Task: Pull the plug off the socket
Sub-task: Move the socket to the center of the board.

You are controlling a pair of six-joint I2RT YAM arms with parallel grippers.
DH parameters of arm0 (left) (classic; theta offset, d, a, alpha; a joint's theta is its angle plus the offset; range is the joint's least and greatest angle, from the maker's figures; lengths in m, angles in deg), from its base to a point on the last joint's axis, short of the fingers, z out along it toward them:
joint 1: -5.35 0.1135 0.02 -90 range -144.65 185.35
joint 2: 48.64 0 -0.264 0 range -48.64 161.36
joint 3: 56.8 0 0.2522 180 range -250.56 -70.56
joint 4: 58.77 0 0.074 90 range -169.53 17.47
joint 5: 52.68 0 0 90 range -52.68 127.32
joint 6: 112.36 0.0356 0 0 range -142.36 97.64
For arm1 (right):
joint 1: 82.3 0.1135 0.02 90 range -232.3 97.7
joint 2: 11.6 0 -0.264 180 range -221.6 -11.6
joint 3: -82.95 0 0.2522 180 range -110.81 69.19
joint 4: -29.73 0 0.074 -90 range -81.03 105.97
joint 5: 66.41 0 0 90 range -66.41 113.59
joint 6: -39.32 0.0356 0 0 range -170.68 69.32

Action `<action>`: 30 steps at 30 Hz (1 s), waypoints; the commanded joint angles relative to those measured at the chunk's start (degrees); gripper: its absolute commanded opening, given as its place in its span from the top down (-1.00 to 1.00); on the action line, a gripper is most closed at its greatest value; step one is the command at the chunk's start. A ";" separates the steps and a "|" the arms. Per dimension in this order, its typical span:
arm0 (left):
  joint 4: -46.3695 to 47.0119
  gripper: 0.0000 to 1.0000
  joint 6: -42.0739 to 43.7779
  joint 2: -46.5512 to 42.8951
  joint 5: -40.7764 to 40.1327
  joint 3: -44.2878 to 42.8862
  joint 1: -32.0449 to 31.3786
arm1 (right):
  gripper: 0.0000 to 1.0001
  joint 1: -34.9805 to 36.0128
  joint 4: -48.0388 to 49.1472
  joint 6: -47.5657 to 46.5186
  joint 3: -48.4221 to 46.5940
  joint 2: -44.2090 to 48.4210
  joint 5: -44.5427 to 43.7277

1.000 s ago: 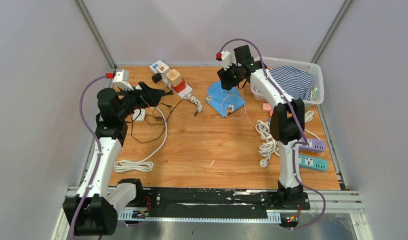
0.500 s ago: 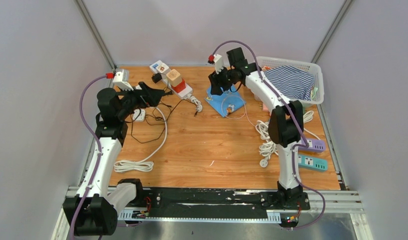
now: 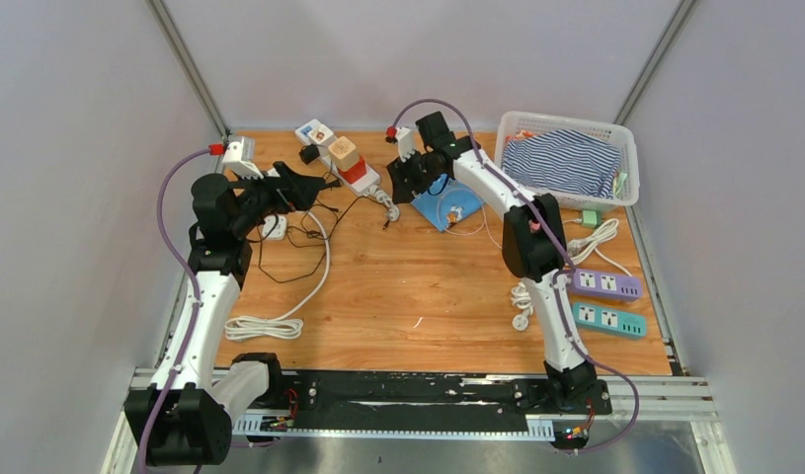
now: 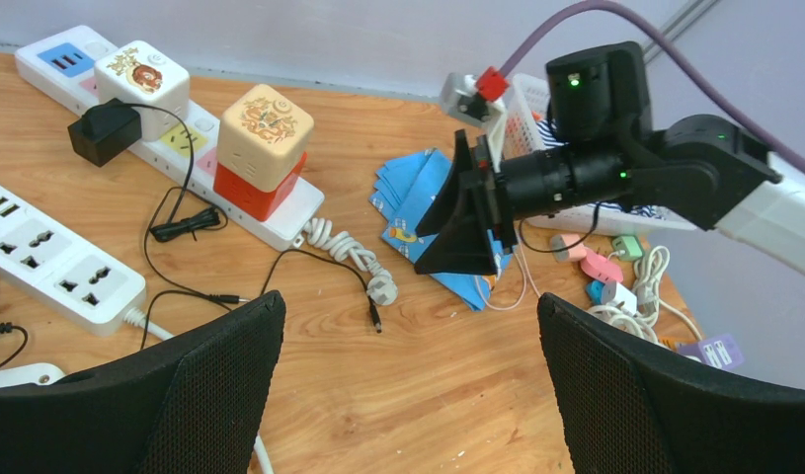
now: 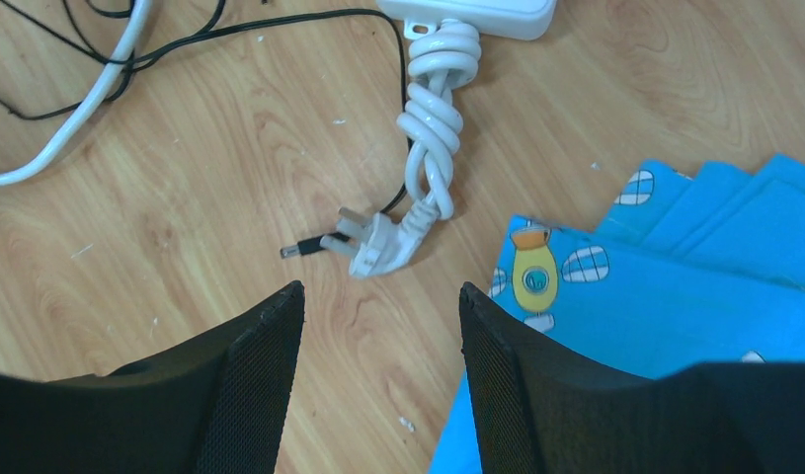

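- Your left gripper (image 4: 410,301) has its jaws spread wide. Nothing is between them.
- It hangs in the air over the 9 o'clock side of the table (image 3: 398,286) and points toward 2 o'clock.
- Your right gripper (image 5: 380,291) has its jaws partly spread. They hold nothing.
- It hangs over the far middle of the table, at 12 o'clock.
- A loose white plug (image 5: 378,247) lies on the wood just past its fingertips, at 12 o'clock in the right wrist view. It sits at the end of a coiled white cord (image 5: 433,148).
- A blue cloth (image 5: 655,286) lies at 3 o'clock from that plug.
- The long white power strip (image 4: 284,222) lies at 11 o'clock on the table.
- A black plug (image 4: 104,130), a white cube (image 4: 141,74) and an orange and red cube (image 4: 263,148) sit in its sockets.
- Neither gripper touches them.
- A white basket (image 3: 566,123) sits at 1 o'clock.
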 commanded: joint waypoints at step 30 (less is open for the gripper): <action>-0.29 -1.00 -1.38 -0.36 2.54 -0.02 0.75 | -0.16 5.68 -3.09 3.65 -9.69 -14.78 -9.01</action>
